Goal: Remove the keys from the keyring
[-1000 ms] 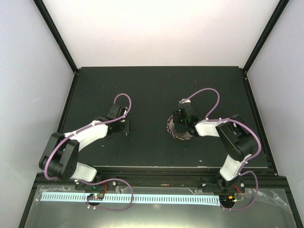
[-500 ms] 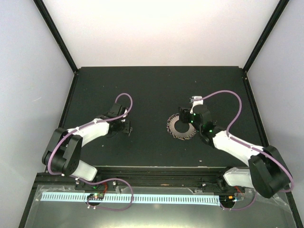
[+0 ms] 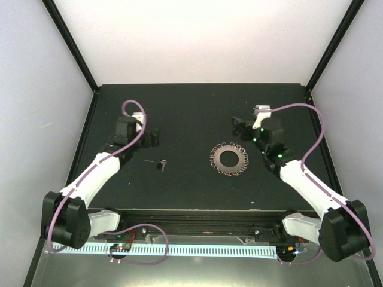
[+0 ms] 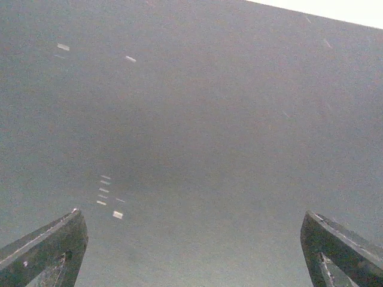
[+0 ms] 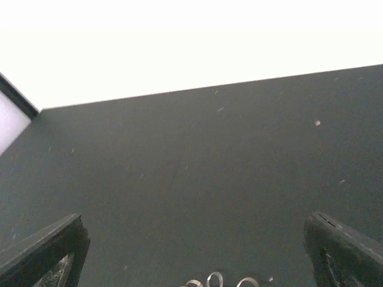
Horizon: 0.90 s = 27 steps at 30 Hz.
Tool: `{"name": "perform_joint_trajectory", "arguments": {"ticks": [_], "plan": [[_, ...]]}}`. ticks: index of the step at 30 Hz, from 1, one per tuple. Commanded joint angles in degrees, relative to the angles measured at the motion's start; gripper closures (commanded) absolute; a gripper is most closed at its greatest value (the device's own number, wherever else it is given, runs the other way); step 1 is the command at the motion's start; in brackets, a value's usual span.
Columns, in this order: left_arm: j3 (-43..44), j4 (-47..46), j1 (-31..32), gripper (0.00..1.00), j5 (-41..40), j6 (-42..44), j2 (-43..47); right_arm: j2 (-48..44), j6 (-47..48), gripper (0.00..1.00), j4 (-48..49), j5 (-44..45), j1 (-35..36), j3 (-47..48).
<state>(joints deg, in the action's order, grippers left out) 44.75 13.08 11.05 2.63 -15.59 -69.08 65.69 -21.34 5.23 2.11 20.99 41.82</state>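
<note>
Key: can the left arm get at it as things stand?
Probably yes. The key lies bare on the table, apart from the ring, close to the open left hand, with nothing between them.

A high rear camera looks down on the whole black counter (image 3: 179, 113), each wrist camera skims it closely, and the right one shares the keyring (image 3: 220, 158) edge.
</note>
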Motion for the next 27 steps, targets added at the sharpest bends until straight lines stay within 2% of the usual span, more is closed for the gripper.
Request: {"name": "perform_joint_trajectory", "arguments": {"ticks": [1,5,7,11,14,16,22,27], "plan": [[-2.5,-7.5,-11.8,0.01,5.7,-1.4,2.3,-3.2,-0.1,0.01,-1.4,-5.4,-11.0,-2.0],[-11.1,-16.9,-22.0,0.01,6.2,-4.4,7.7,-8.2,-0.1,0.01,2.8,-5.2,-22.6,-9.3],[-15.9,-21.5,-24.2,0.01,0.8,-5.6,10.2,-11.1,0.1,0.01,8.4,-3.3,-26.5,-14.8],[-25.4,-32.6,-24.4,0.01,-8.5,-3.0,12.5,-14.7,3.3,0.01,21.8,2.0,-27.9,-24.3],[-30.3,-43.7,-24.3,0.01,-7.5,-1.5,10.3,-12.9,5.1,0.01,36.8,1.7,-27.9,-31.6],[-30.6,-47.6,-24.2,0.01,-6.1,-1.8,7.4,-9.3,7.1,0.01,44.3,0.7,-27.9,-33.9],[-27.6,-51.6,-21.8,0.01,-6.6,1.9,1.2,0.5,9.7,0.01,49.0,-2.1,-27.7,-31.9],[-28.2,-54.4,-20.1,0.01,-8.3,2.9,0.8,1.0,10.4,0.01,48.8,-1.1,-27.4,-31.2]]}}
